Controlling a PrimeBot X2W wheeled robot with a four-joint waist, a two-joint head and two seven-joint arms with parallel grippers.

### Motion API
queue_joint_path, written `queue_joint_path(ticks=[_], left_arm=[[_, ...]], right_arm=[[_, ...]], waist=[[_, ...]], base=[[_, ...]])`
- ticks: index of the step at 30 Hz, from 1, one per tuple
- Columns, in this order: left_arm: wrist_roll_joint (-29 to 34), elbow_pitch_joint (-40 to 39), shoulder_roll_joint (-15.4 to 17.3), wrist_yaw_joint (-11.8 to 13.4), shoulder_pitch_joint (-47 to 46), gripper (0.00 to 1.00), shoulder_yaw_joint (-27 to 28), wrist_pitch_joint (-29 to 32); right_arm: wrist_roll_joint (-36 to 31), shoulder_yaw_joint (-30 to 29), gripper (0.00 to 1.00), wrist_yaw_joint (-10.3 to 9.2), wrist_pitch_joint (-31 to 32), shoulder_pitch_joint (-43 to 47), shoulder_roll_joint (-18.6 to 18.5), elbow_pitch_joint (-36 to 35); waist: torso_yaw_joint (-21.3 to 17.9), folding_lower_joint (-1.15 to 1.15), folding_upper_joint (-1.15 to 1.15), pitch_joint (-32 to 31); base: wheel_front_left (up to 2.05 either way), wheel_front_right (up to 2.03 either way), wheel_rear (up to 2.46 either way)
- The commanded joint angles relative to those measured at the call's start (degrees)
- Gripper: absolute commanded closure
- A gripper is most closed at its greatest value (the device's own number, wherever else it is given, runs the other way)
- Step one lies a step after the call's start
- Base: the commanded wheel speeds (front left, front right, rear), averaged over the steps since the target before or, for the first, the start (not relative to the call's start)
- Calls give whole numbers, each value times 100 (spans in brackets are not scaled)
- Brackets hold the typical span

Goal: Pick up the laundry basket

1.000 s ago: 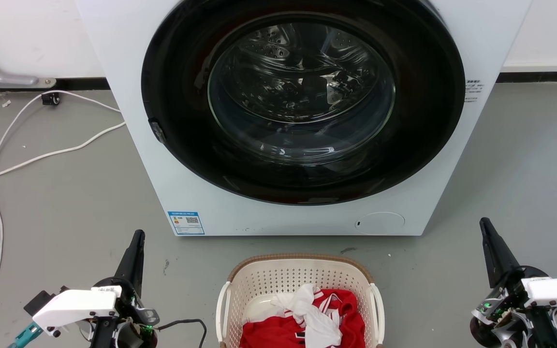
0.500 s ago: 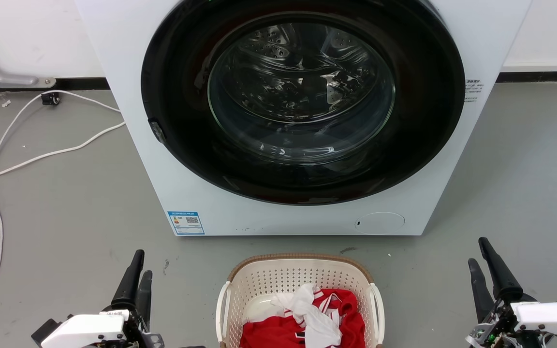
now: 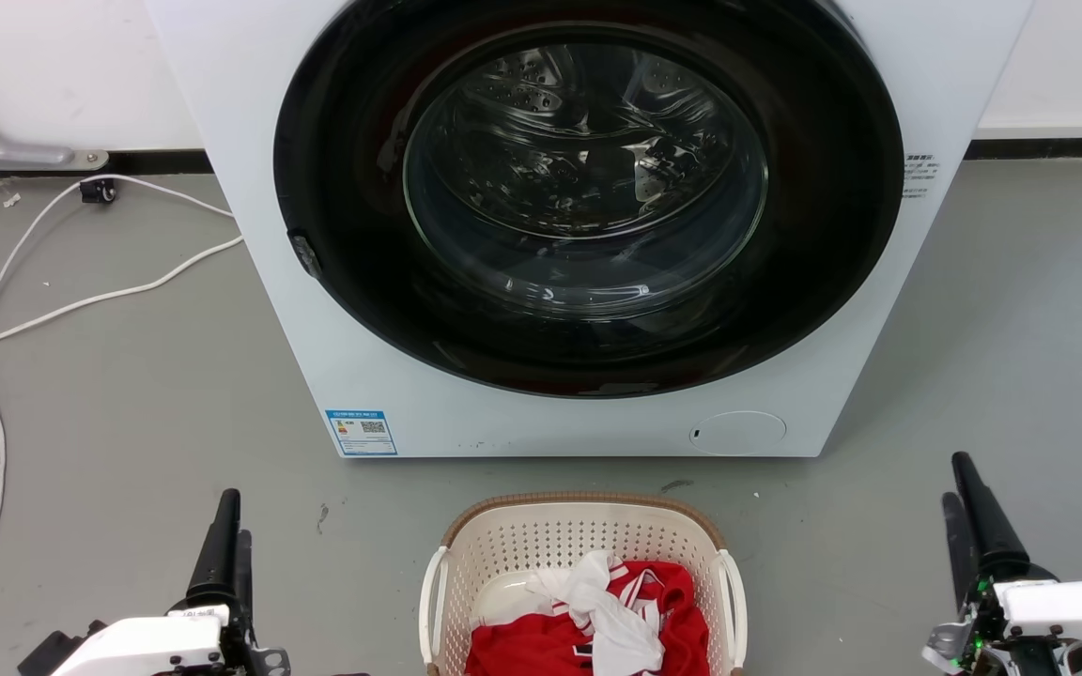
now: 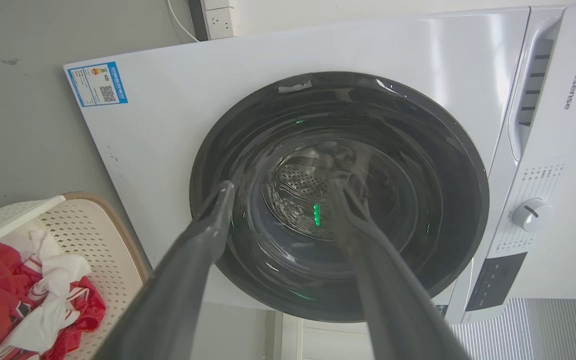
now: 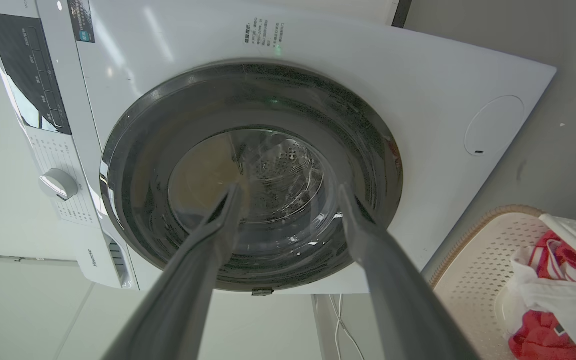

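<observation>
The laundry basket (image 3: pixel 550 540), cream perforated plastic with a brown rim and white side handles, stands on the grey floor at the bottom centre of the head view, holding red and white clothes (image 3: pixel 597 620). My left gripper (image 3: pixel 234 514) hangs open well to its left, fingers pointing at the washing machine. To the basket's right, my right gripper (image 3: pixel 953 477) is open too, and neither gripper touches the basket. The left wrist view has the left gripper (image 4: pixel 280 184) spread wide, the basket (image 4: pixel 93 235) at lower left. In the right wrist view the right gripper (image 5: pixel 289 187) is spread, the basket (image 5: pixel 473 260) at lower right.
A white front-loading washing machine (image 3: pixel 250 141) with a shut round dark door (image 3: pixel 588 216) stands just behind the basket. A white cable (image 3: pixel 81 300) trails over the floor at the left. Grey floor lies on both sides of the basket.
Both grippers have sunk lower in the head view and shifted outward, away from the basket. The basket and the washing machine have not moved.
</observation>
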Motion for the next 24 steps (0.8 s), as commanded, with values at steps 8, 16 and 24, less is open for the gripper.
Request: queue_joint_path(ticks=[8, 16, 24], left_arm=[[611, -192, 22, -3, -124, 0, 318, -214], [1609, -552, 24, 134, -102, 0, 479, -384], [2982, -1360, 28, 605, 65, 0, 93, -557]], right_arm=[[-1303, -161, 0, 1, -221, -176, -18, -425], [-2516, -98, 0, 1, -394, -169, -20, -835], [-4048, 91, 0, 2, -566, -114, -21, -1262]], waist=[[3, 0, 0, 7], [2, 0, 0, 26], [7, 0, 0, 62]], base=[[0, 0, 0], [0, 0, 0], [0, 0, 0]])
